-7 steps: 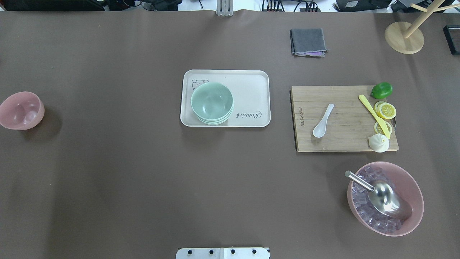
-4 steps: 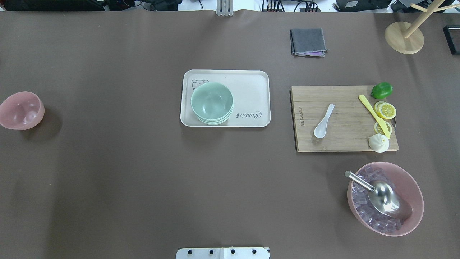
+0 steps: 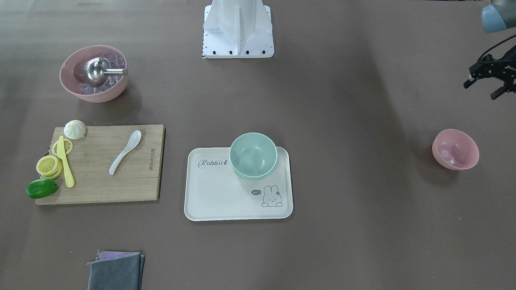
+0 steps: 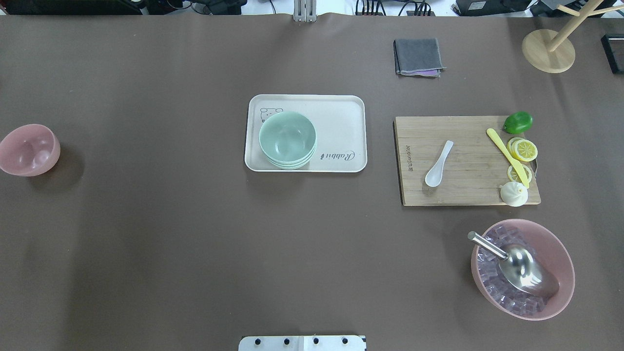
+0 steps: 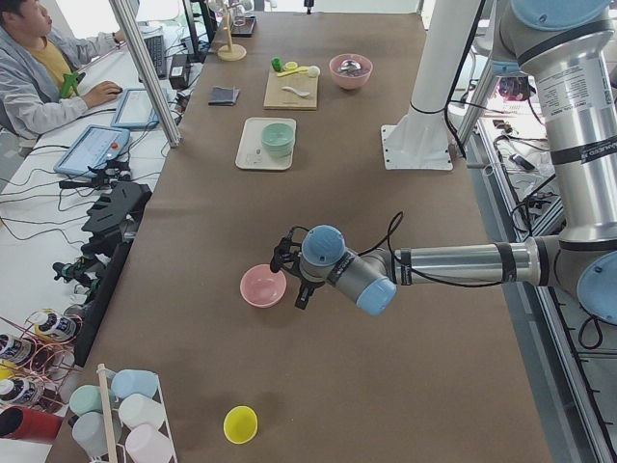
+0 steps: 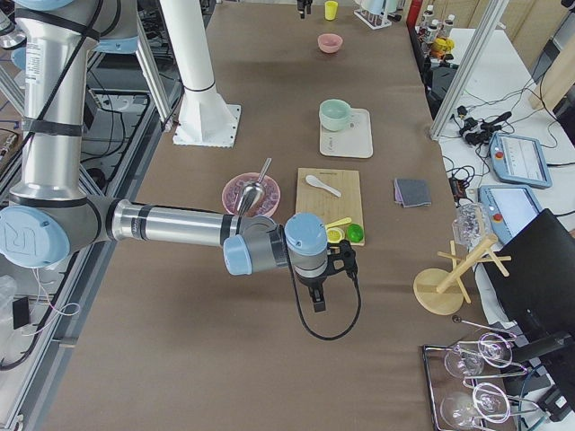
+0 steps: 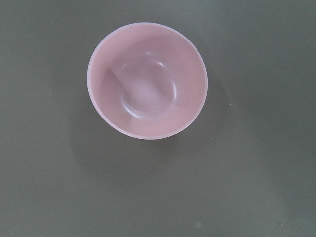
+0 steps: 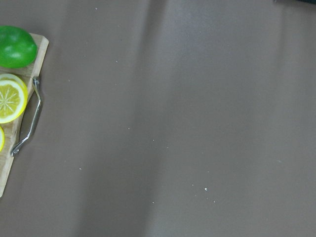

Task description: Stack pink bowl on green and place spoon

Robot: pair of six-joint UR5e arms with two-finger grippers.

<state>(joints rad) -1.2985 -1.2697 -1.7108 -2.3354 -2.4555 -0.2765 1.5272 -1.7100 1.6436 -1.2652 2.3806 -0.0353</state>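
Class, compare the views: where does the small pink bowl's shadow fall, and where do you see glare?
Overhead exterior: the pink bowl casts a soft shadow to its right; the metal scoop glints brightly. Exterior front-facing: the shadow falls to its left. Left wrist-mounted: bowl sharp, shadow diffuse.

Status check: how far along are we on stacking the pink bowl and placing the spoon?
Nothing is done yet. The pink bowl sits alone on the table, far from the green bowls on the tray. In hand: the left gripper hangs open near the pink bowl, holding nothing. Left to do: grasp and stack the bowl, then move the spoon, which lies on the cutting board.
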